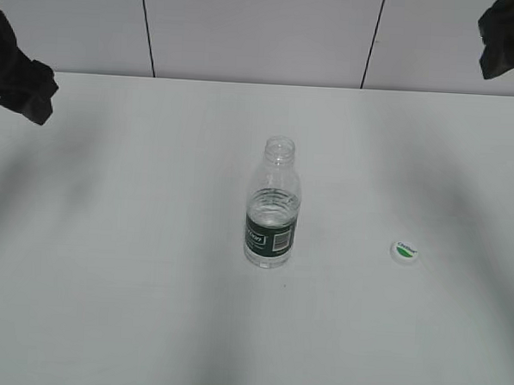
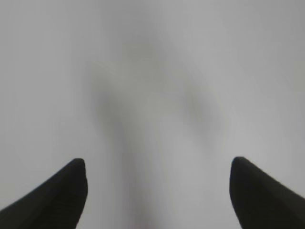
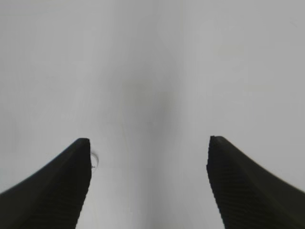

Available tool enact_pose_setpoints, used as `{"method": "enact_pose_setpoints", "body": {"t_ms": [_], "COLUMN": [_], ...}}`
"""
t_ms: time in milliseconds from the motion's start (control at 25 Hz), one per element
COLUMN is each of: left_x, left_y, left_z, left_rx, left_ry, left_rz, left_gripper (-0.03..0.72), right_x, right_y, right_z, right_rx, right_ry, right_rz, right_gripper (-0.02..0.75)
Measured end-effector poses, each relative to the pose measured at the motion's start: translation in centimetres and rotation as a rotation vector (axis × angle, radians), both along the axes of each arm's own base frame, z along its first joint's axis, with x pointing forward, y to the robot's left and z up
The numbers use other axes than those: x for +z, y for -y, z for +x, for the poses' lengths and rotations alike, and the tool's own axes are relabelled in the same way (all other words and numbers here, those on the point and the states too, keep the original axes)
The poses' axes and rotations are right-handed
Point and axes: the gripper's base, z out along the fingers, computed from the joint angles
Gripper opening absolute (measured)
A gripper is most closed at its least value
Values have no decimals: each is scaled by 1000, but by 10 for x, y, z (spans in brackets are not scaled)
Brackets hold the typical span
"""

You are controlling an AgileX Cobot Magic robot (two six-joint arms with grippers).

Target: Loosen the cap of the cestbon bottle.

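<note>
Exterior view: the cestbon bottle point(image 1: 273, 206) stands uncapped mid-bench point(image 1: 106, 279); the cap point(image 1: 404, 251) lies well right. Left wrist view: left pincer point(image 2: 158, 164) spread, empty. Right wrist view: right pincer point(image 3: 148, 143) spread; possibly the cap's edge point(image 3: 95, 160) beside one finger.

Cap point(image 1: 404, 251) on table point(image 1: 104, 305), right of bottle point(image 1: 272, 212).

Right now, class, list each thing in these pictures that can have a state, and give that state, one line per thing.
cestbon bottle: upright on the table, mouth open, partly filled with water.
cap: off, lying flat on the table apart from the bottle, leaf side up.
left gripper: open, empty.
right gripper: open, empty.
</note>
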Motion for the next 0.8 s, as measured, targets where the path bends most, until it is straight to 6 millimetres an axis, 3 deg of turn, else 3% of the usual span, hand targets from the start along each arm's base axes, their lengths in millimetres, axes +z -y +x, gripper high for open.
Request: {"method": "enact_pose_setpoints", "body": {"t_ms": [400, 600, 800], "left_x": [18, 16, 23], "left_y": [-3, -4, 1], "left_z": [-14, -23, -34], "left_rx": [25, 51, 69], "left_ry": [-93, -189, -233], "left_rz": [7, 2, -82], "left_gripper": [549, 549, 549], "right_x": [-9, -4, 7], "right_y": [64, 67, 64], "right_z": [-8, -15, -44], "right_rx": [-174, -164, -129], "right_ry": [-245, -248, -219], "right_rz": [31, 51, 107], "right_gripper": [582, 582, 582]}}
